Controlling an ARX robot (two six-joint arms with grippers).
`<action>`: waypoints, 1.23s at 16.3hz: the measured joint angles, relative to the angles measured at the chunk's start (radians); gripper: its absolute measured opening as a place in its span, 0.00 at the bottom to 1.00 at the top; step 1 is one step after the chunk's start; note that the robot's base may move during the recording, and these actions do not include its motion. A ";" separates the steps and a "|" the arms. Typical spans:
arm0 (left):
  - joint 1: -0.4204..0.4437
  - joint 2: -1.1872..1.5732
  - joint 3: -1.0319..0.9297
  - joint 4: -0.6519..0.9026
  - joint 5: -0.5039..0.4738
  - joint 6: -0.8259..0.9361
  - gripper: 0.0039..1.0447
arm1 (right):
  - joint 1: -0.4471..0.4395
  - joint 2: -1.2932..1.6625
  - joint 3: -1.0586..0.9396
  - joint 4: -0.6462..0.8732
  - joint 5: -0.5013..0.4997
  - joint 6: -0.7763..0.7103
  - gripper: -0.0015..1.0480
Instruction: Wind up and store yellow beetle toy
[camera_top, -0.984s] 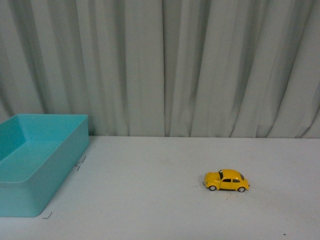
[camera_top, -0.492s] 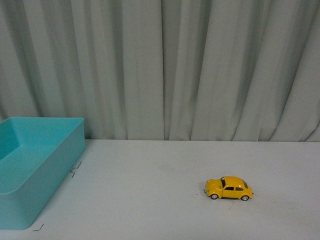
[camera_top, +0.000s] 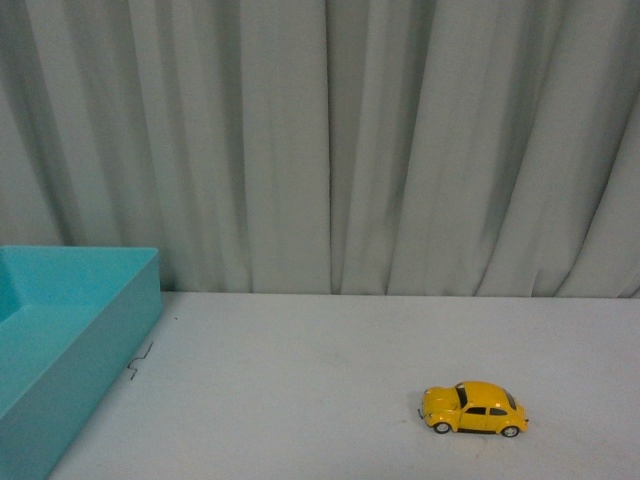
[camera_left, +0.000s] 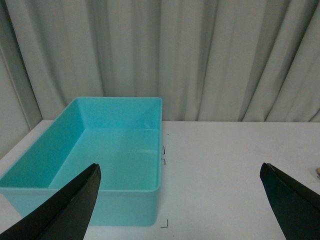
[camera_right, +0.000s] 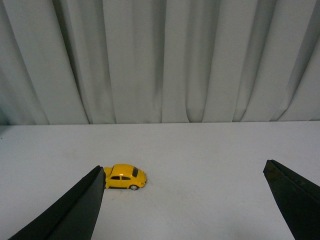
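The yellow beetle toy (camera_top: 474, 409) stands on its wheels on the white table, to the right in the front view, its nose pointing left. In the right wrist view the yellow beetle toy (camera_right: 125, 177) sits beyond my right gripper (camera_right: 182, 172), close to one black finger (camera_right: 75, 212); the jaws are wide apart with nothing between them. My left gripper (camera_left: 180, 170) is open too and empty, hovering by the near right corner of the teal bin (camera_left: 140, 192). Neither arm shows in the front view.
The open teal bin (camera_top: 110, 330) stands at the table's left side and holds nothing I can see. Small black corner marks (camera_top: 140, 360) lie on the table beside it. A grey pleated curtain (camera_top: 330, 140) hangs behind the table's far edge.
The front view has moved closer to the table: toy and bin have slid lower in the picture and more curtain shows. The toy itself stays in place on the table.
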 joint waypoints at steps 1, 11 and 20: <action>0.000 0.000 0.000 0.000 0.000 0.000 0.94 | 0.000 0.000 0.000 0.000 0.000 0.000 0.94; 0.000 0.000 0.000 0.000 0.000 0.000 0.94 | 0.000 0.000 0.000 0.000 0.000 0.000 0.94; 0.000 0.000 0.000 0.000 0.000 0.000 0.94 | 0.000 0.000 0.000 -0.001 0.000 0.000 0.94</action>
